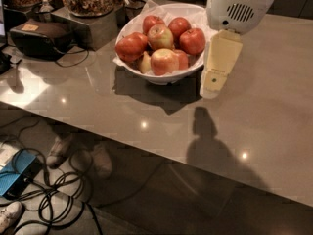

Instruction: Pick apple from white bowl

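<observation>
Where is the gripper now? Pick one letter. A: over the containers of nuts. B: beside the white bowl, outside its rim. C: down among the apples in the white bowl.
B: the gripper hangs to the picture's right of the white bowl, outside its rim, touching none of the apples.

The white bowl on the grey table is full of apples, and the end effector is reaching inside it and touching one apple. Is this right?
Not quite. The end effector is not inside the white bowl: the camera view shows it outside the rim, at the picture's right side, above the grey table, touching no apple. The bowl is indeed full of apples.
</observation>
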